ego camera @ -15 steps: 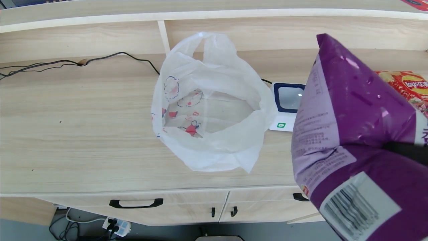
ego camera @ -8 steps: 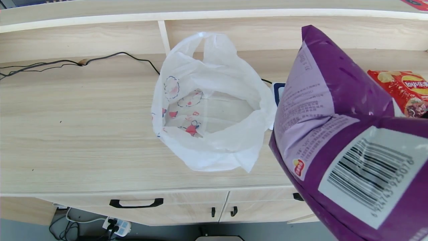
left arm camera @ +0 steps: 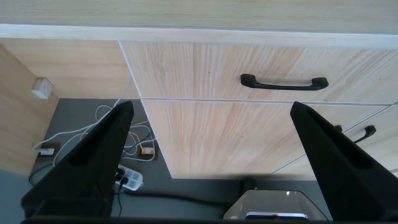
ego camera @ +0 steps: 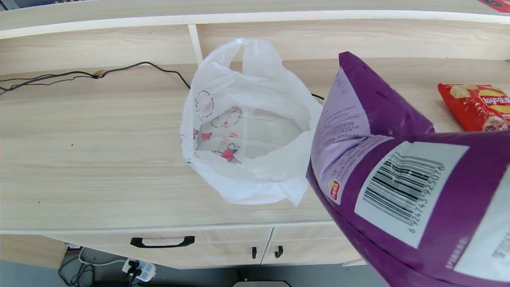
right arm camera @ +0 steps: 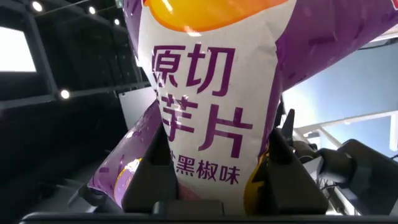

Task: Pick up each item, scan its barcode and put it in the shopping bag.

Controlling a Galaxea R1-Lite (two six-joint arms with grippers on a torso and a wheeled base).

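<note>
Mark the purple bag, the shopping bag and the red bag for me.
purple bag (ego camera: 402,187): head view, on its barcode label.
shopping bag (ego camera: 255,185): head view, on its near wall.
red bag (ego camera: 476,107): head view, on the middle of the pack.

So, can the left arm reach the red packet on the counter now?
Probably not directly. The left pincer hangs open low before the drawers, the red packet lies at the far right of the counter, and the purple packet in the right pincer is held up between them.
</note>
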